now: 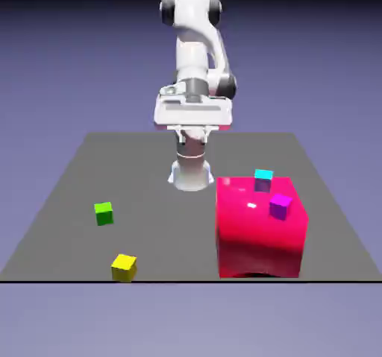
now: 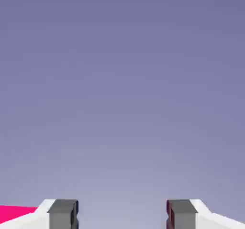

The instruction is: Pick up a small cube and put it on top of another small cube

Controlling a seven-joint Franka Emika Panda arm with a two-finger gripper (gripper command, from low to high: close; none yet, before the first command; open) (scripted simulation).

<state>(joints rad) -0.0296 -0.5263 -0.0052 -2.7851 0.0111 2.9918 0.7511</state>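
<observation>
you are looking at a task that, as far as i can judge, is not yet begun: no small cube is sitting on another small cube, and nothing is being carried.

nearest you in the exterior view, the yellow cube is lying at about 7 o'clock by the front edge of the table. a little farther back, at about 9 o'clock, the green cube is resting alone, well apart from the yellow one. both are sitting free on the open grey surface and look the easiest to pair.

at 4 o'clock the big pink block is taking up the right front of the table. the purple cube is sitting on its top, and the cyan cube is sitting at its far edge; any reach to those two is having to clear the block.

farthest back, at 12 o'clock, the arm is standing folded high over its base. in the hand view the gripper is showing its jaws spread wide with nothing between them, looking at backdrop, with only a sliver of pink at 8 o'clock.

left to do: descend, grasp, lift, place.
</observation>
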